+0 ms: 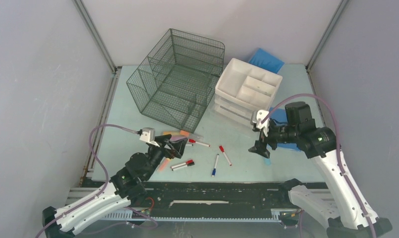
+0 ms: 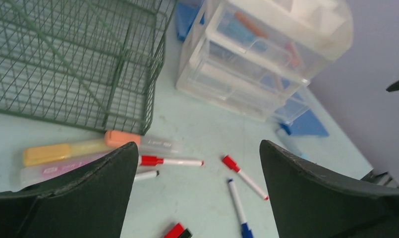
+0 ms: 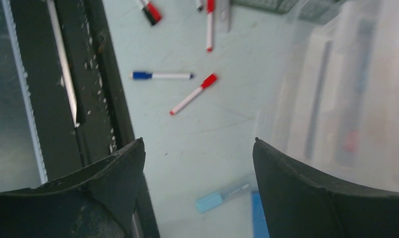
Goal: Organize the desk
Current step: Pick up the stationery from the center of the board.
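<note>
The pale mint-green desk (image 1: 237, 134) carries loose pens. My left gripper (image 1: 181, 147) (image 2: 197, 144) hangs open and empty above them. An orange-capped highlighter (image 2: 123, 138), a yellow one (image 2: 53, 152) and a pink one (image 2: 58, 168) lie by its left finger. A red marker (image 2: 170, 161), a red-capped marker (image 2: 244, 177) and a blue-capped marker (image 2: 237, 203) lie between the fingers' lines. My right gripper (image 1: 260, 148) (image 3: 198, 140) is open and holds nothing. A light-blue highlighter (image 3: 222, 197) (image 1: 267, 160) lies on the desk just below it.
A dark wire-mesh organizer (image 1: 180, 79) stands at the back left. A white plastic drawer unit (image 1: 247, 91) stands to its right, close to my right gripper. A blue pad (image 1: 266, 58) lies behind it. The black front rail (image 3: 95, 89) runs along the near edge.
</note>
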`<state>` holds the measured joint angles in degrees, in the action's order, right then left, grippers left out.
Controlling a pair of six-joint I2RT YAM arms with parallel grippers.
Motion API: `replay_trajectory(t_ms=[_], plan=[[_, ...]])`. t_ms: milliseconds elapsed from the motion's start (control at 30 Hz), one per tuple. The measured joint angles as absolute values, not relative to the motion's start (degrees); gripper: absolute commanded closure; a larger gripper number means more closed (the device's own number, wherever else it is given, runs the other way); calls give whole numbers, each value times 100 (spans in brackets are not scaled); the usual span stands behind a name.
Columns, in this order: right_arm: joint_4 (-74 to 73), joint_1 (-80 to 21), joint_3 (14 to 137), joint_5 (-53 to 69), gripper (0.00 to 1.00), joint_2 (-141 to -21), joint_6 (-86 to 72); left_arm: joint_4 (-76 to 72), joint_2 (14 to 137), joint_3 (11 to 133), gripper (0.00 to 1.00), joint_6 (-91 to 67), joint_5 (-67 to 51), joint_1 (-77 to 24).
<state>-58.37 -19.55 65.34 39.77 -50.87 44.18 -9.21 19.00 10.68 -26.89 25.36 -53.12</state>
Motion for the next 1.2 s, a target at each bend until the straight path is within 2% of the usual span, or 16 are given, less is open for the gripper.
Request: replay_trajectory(t_ms=[267, 433, 667, 800, 1200], plan=[[-5745, -1962, 4912, 3656, 13, -4816, 4762, 390, 2344, 1544, 4, -2764, 2366, -5310], [-5371, -2010, 4145, 2786, 14, -4939, 4729, 928, 2670, 1660, 5, -2919, 2335, -5310], [-4681, -2034, 3430, 1636, 20, -5183, 4580, 1146, 2668, 1629, 5, -3159, 2390, -5310], [-4372, -2040, 3262, 1092, 26, -5507, 4418, 1188, 2620, 1562, 5, -3216, 2482, -5310], [-3822, -2112, 3260, 460, 34, -6099, 4040, 1175, 2574, 1372, 4, -3262, 2692, -5306]])
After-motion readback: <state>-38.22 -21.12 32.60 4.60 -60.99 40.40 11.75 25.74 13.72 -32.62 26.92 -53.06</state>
